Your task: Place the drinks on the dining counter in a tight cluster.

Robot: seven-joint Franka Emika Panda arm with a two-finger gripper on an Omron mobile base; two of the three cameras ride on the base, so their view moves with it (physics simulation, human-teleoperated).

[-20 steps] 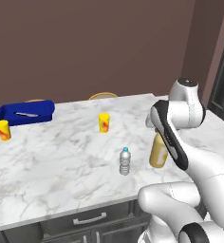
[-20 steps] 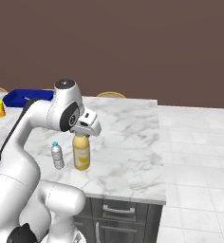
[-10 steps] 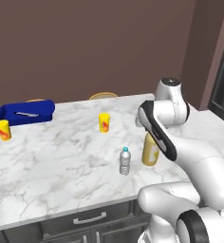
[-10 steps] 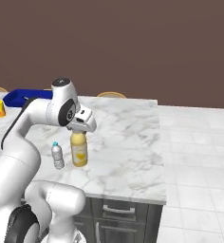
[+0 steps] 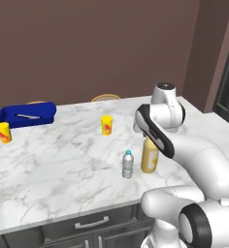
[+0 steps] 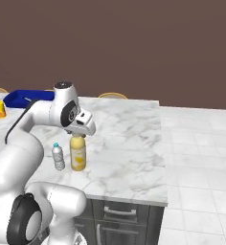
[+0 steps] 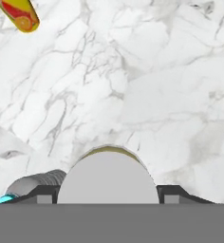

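The taller yellow bottle with a pale cap stands upright near the front edge of the dining counter. Its base is at the marble; contact cannot be told. My gripper comes down on its top and is shut on it. In the hand view the pale cap sits between the fingertips of the gripper. The small clear water bottle with a blue cap stands just left of the yellow bottle, a small gap apart. The water bottle also appears at the lower left of the hand view.
A short yellow cup stands behind the bottles, another yellow cup at the far left. A blue tray lies at the back left. The counter's front edge is close to the bottles. Chair backs rise behind the counter.
My arm has carried the yellow bottle leftward, closer to the water bottle. The water bottle and cups have stayed put.
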